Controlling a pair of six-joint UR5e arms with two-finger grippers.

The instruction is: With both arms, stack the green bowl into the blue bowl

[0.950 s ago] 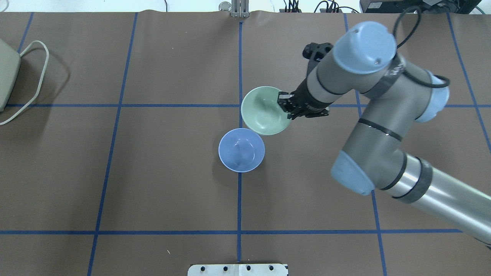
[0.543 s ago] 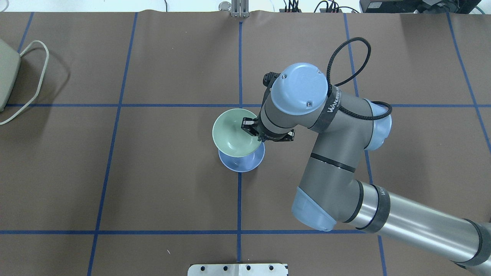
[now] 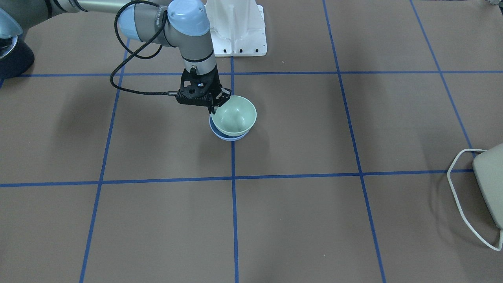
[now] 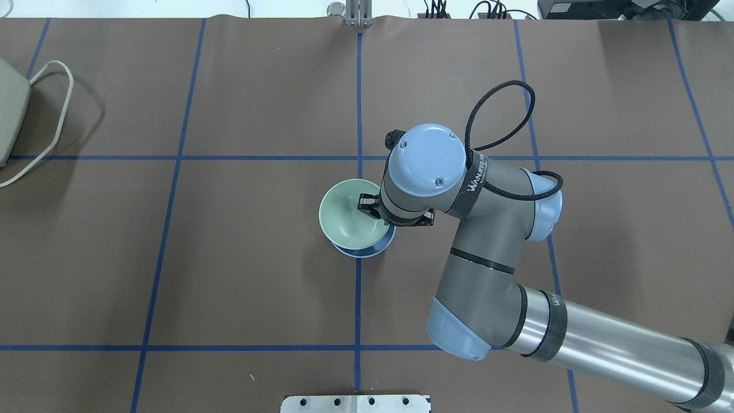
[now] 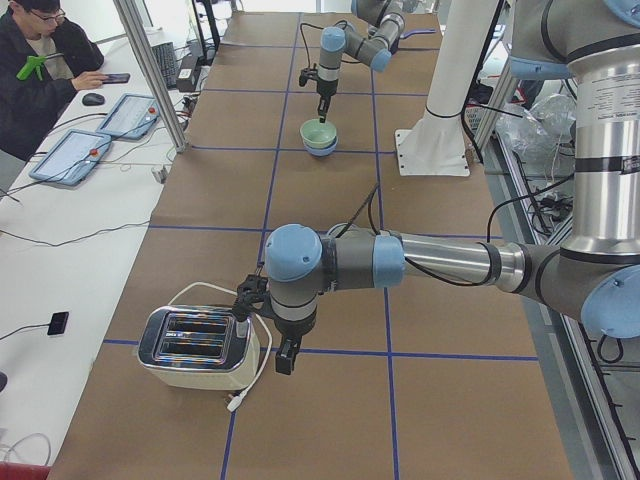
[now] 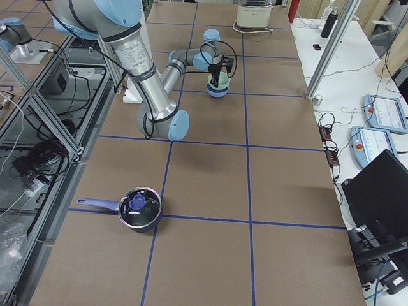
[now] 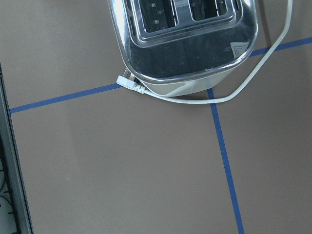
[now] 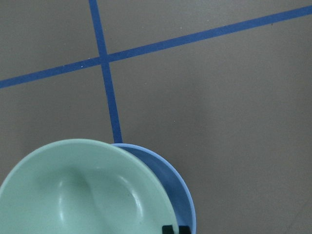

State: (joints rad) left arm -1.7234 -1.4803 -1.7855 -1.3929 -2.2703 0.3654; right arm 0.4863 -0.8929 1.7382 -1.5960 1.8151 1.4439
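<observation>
We see the green bowl point(image 4: 347, 221), pale mint and glossy, upright and held just above the periwinkle blue bowl point(image 4: 370, 252), slightly off-centre, so a crescent of blue rim shows. The right claw point(image 4: 370, 205) pinches the green rim. Both bowls are mid-desk, well away from every edge.

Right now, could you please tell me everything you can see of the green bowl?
The green bowl is small, round, pale mint, plain and glossy. It is empty, with its mouth up. The right gripper pinches its rim on the robot's right side. It is held just over the blue bowl, a little off-centre, so a blue crescent shows beneath it. It is not yet seated.
</observation>
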